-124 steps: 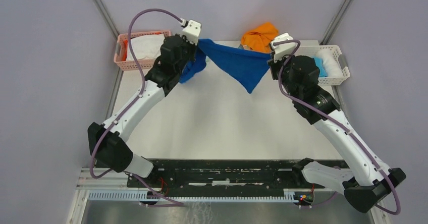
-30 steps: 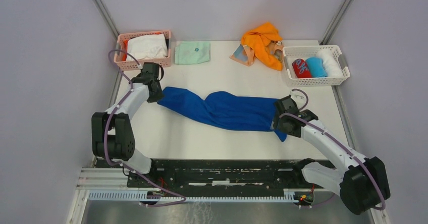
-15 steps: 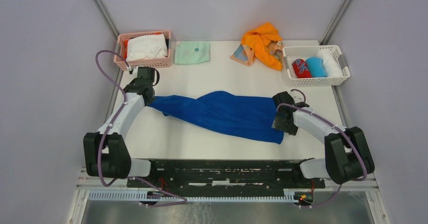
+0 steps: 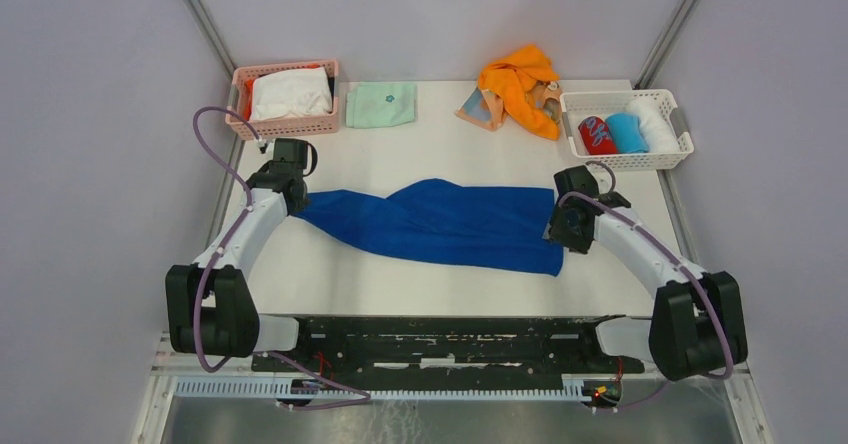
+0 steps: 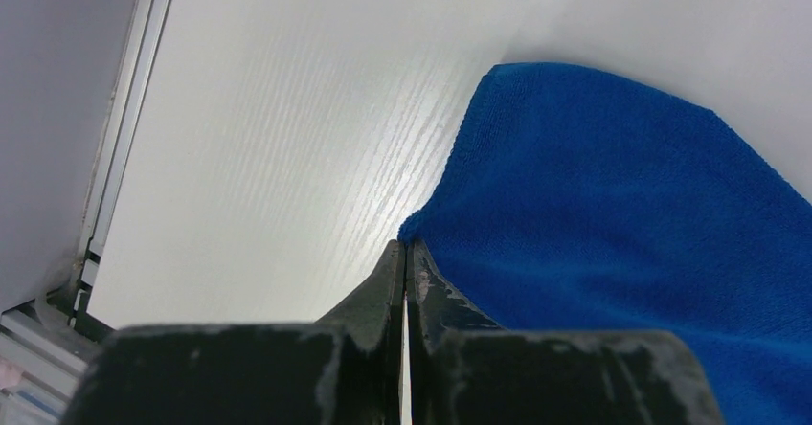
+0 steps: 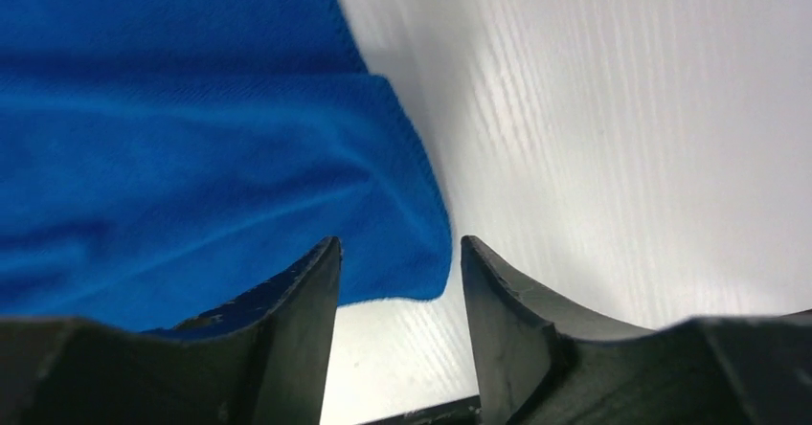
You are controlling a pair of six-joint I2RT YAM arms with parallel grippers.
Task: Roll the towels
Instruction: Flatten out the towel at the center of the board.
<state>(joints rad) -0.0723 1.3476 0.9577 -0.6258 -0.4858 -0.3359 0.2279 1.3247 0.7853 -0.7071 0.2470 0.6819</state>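
The blue towel (image 4: 440,222) lies stretched out left to right across the middle of the table. My left gripper (image 4: 297,199) is at its left end, jaws shut on the towel's corner (image 5: 406,245). My right gripper (image 4: 555,232) stands at the right end, low over the table and open. The right corner of the blue towel (image 6: 172,157) lies loose just beyond the right gripper (image 6: 397,243), touching neither finger. The orange towel (image 4: 515,74) is crumpled at the back. It lies partly over the peach patterned towel (image 4: 476,110).
A pink basket (image 4: 240,94) with white cloth stands at the back left, and a folded mint-green cloth (image 4: 381,104) lies beside it. A white basket (image 4: 620,94) at the back right holds three rolled towels. The black rail (image 4: 440,329) runs along the near edge.
The blue towel hung in the air between both grippers; now it lies on the table. In the last second it was drawn flatter and slightly toward the back, and the right gripper let go.
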